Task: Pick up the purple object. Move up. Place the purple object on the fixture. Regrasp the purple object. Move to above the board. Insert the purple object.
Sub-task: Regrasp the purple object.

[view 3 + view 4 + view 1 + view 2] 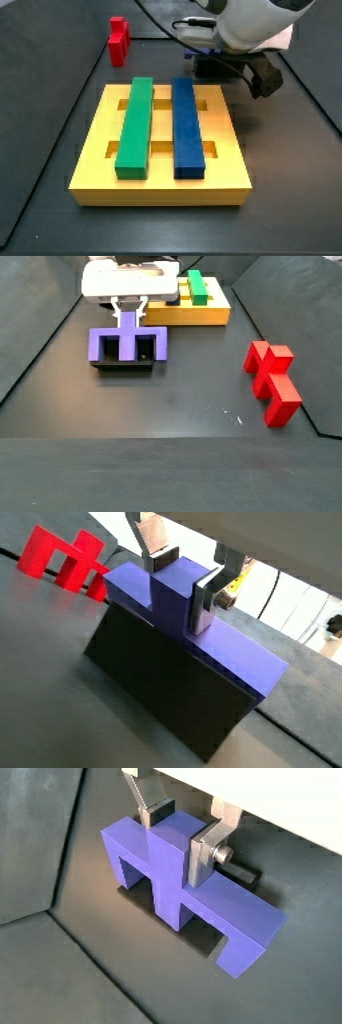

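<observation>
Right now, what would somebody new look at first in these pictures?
Probably the purple object, sitting on the black fixture with the gripper around its middle prong, fingers on both sides. Next, the big yellow board with its green bar and blue bar side by side. The red block lies apart on the dark floor.

Robot lab test cell. Dark matte floor (174, 406) with raised dark side walls, nothing domestic around. White arm (247, 20) with cabling overhead; its gripper (130, 308) sits low over the floor at the purple object (127, 344). Pieces are plain coloured blocks: yellow board (163, 180) with green and blue bars, red block (271, 381). Black fixture (160, 682) on the floor
</observation>
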